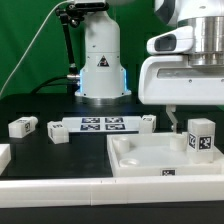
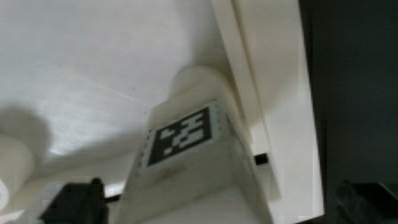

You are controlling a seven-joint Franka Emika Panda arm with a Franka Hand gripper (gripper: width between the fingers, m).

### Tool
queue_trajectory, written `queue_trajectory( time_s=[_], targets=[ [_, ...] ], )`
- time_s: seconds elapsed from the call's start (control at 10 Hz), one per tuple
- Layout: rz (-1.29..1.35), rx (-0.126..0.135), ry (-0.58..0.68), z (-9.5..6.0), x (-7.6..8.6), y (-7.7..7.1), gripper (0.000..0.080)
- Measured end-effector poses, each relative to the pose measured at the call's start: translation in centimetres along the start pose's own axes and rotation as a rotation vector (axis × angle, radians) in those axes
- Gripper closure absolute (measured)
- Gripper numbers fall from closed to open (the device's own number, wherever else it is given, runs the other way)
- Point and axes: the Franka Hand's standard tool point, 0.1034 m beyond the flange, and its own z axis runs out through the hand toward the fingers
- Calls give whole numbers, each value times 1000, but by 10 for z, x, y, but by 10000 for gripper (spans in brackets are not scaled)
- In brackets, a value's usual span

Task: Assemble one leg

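A leg (image 1: 201,136), a small white upright block with a black-and-white tag, stands at the near right corner of the large white panel (image 1: 150,158). My gripper (image 1: 193,122) hangs over it, one finger (image 1: 172,118) showing to the exterior view's left of the leg. In the wrist view the leg (image 2: 192,150) rises between my two dark fingertips (image 2: 80,203), with a gap on each side, over the panel (image 2: 89,70). The gripper (image 2: 222,208) is open around the leg.
The marker board (image 1: 100,125) lies behind the panel. Other small white legs lie at the exterior view's left (image 1: 22,126), beside the marker board (image 1: 57,131) and at its right end (image 1: 148,122). The robot base (image 1: 100,60) stands at the back.
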Motion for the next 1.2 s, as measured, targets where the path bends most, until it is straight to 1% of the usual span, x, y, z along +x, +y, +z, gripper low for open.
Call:
queue_trajectory(
  time_s=[0.1,0.2,0.3,0.4,0.5,0.6,0.7,0.9,1.1,1.2],
  targets=[
    [-115,-6,1,0,0,0,150],
    [-170,-7,2,-1,2,3,150],
    [-185,-9,4,-1,3,4,150],
    [-189,-10,4,-1,2,4,178],
    [-188,-10,4,-1,2,4,178],
    [-179,-9,3,-1,2,4,361],
    [-161,-10,4,-1,2,4,511],
    [-159,-10,4,-1,3,4,509],
    [91,-3,4,-1,3,5,509],
    [176,-4,4,-1,3,6,509]
  ],
)
